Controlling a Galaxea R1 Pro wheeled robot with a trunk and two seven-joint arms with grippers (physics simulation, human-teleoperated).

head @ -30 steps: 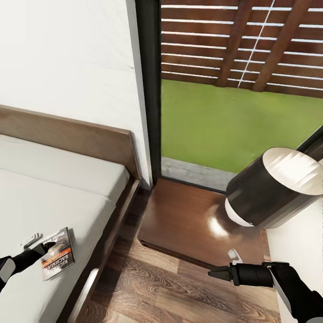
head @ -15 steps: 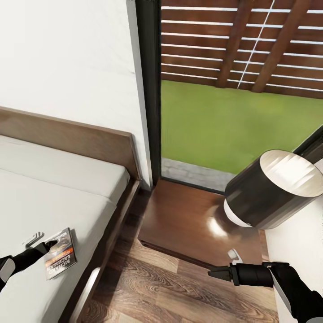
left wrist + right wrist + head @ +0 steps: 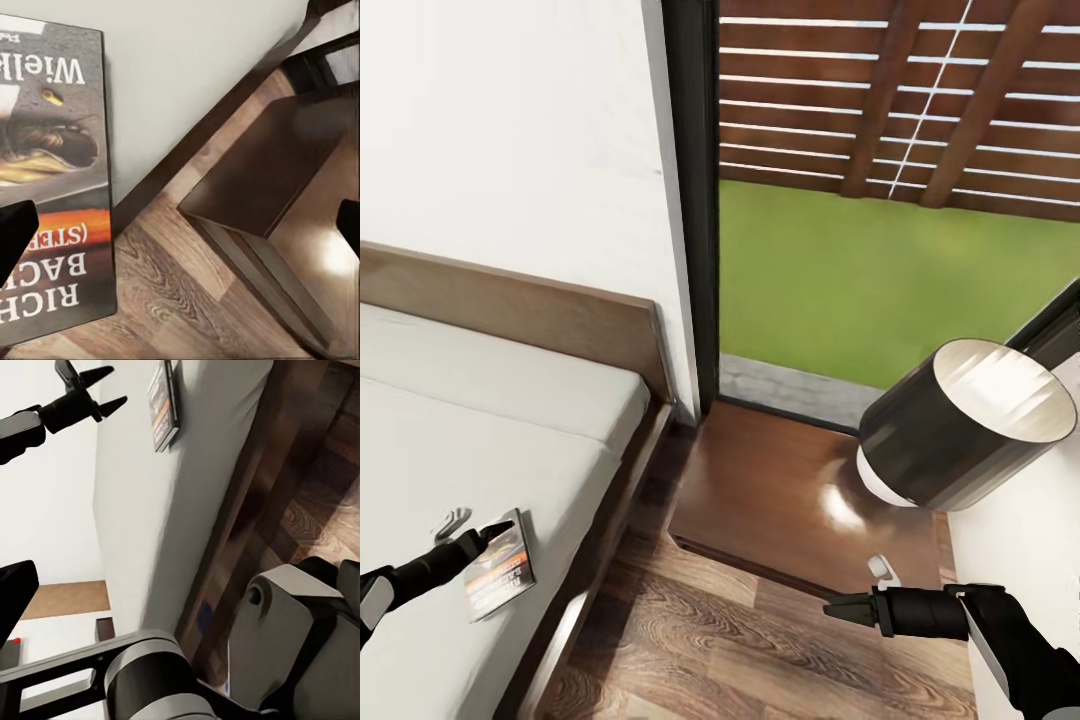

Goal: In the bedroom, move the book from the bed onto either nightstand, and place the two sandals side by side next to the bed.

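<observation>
Head view: book (image 3: 498, 566) flat on the bed (image 3: 480, 440) mattress near its edge, left end effector (image 3: 478, 535) spread wide above the book, toward its far end, apparently not yet gripping. Nightstand (image 3: 800, 500) just beside the bed, lamp (image 3: 960, 430) crowding its far side. Right end effector (image 3: 838, 606) hovering over the floor, spread wide, empty. Risk: thin paperback sliding off the mattress edge if nudged rather than pinched. Left wrist view: cover lettering readable, unreadable from the head. Right wrist view: left end effector (image 3: 101, 390) clearly splayed.
</observation>
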